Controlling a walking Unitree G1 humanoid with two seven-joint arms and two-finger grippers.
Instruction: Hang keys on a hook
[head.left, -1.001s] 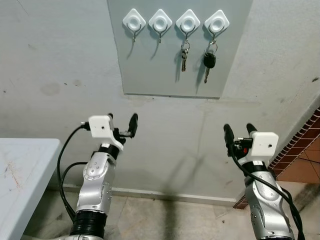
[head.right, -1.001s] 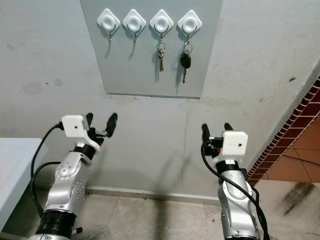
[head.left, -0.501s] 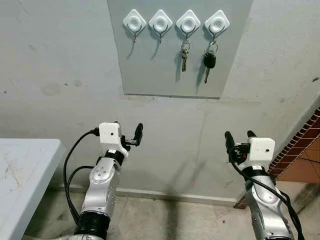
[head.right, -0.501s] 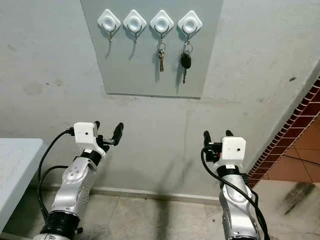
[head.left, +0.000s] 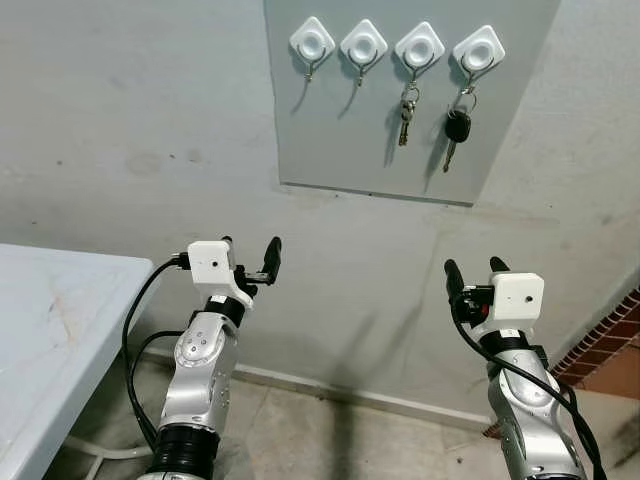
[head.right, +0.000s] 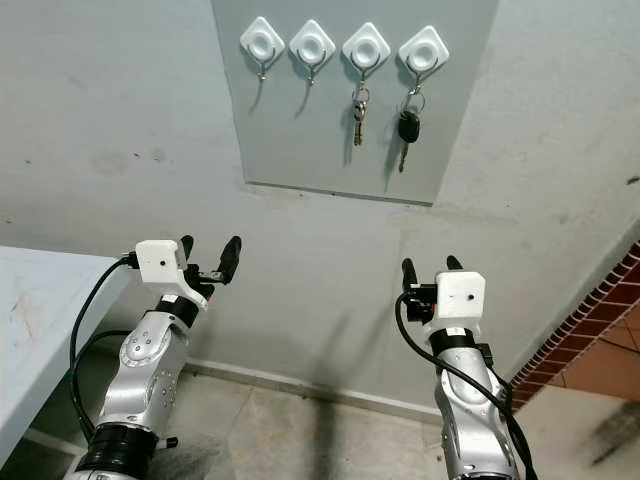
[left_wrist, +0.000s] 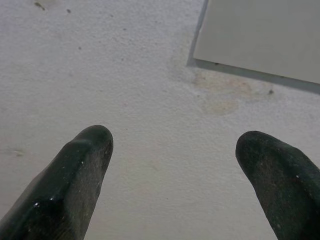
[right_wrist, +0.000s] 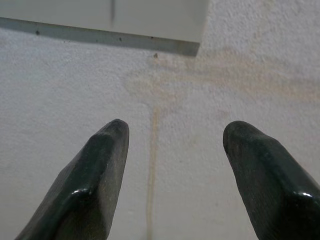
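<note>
Both keys hang unmoved (view shifted), table leftward.

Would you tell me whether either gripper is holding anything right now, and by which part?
Nothing is held. The left gripper and right gripper are both open and empty below the board; both key sets hang on hooks.

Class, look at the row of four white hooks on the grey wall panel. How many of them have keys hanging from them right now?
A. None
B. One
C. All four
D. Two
D: a small silver key bunch and a black-headed car key hang from the two hooks nearest the robot's right; the other two are bare.
</note>
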